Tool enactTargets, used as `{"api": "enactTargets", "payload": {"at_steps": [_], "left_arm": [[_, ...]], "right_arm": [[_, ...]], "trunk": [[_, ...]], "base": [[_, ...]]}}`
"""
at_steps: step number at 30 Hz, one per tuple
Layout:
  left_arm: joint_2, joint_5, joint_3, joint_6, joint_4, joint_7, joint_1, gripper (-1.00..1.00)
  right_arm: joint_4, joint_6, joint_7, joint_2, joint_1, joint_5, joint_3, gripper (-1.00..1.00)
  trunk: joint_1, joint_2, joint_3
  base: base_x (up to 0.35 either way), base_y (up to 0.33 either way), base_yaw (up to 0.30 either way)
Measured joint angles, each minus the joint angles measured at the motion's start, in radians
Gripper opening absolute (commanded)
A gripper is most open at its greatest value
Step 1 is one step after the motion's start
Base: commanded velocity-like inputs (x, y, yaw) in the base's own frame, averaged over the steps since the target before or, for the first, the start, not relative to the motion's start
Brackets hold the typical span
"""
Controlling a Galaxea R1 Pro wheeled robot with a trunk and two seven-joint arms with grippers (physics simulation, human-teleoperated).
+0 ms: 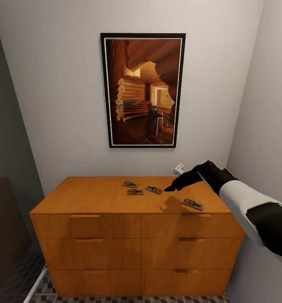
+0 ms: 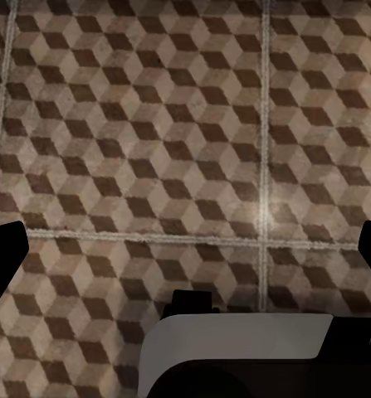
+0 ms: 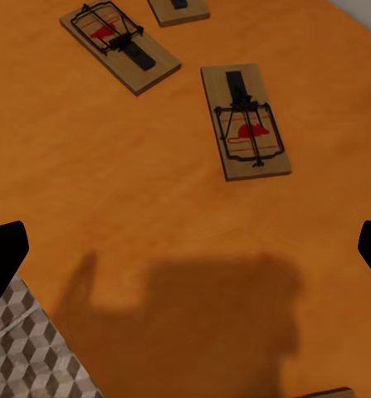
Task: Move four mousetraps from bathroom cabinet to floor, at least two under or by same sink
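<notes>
Head view: orange-brown cabinet (image 1: 115,202) stands against a pale wall, flat top, two columns of three drawer fronts. Four mousetraps lie flat on the top: one toward the back (image 1: 130,184), one just in front of it (image 1: 134,192), a third to their right (image 1: 154,190), and a fourth (image 1: 192,204) apart near the front right edge. Right gripper (image 1: 171,188) hangs just above the top between the third and fourth traps, holding nothing; its shadow falls on the wood below. In the right wrist view its fingertips sit spread at opposite edges, jaws apart, with two traps (image 3: 250,123) (image 3: 119,46) in full sight on the wood. Framed picture (image 1: 142,90) of a log interior hangs above. Left wrist view: left gripper (image 2: 185,249) spread wide, empty, over the cube-patterned bathroom floor (image 2: 152,149).
</notes>
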Motion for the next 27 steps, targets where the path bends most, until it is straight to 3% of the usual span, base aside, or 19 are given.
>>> {"api": "enactTargets", "payload": {"at_steps": [6,21,27], "left_arm": [[0.000,0.000,0.000,0.000,0.000,0.000,0.000,1.00],[0.000,0.000,0.000,0.000,0.005,0.000,-0.001,1.00],[0.000,-0.001,0.000,0.000,0.008,0.000,-0.001,1.00]], "right_arm": [[-0.002,-0.001,0.027,-0.007,0.000,0.001,0.000,1.00],[-0.006,-0.044,0.201,-0.030,0.000,0.001,-0.001,1.00],[-0.006,-0.046,0.224,-0.030,0.000,0.002,-0.001,1.00]], "trunk": [[0.000,0.000,0.000],[0.000,0.000,0.000],[0.000,0.000,0.000]], "base": [[0.000,0.000,0.000],[0.000,0.000,0.000],[0.000,0.000,0.000]]}}
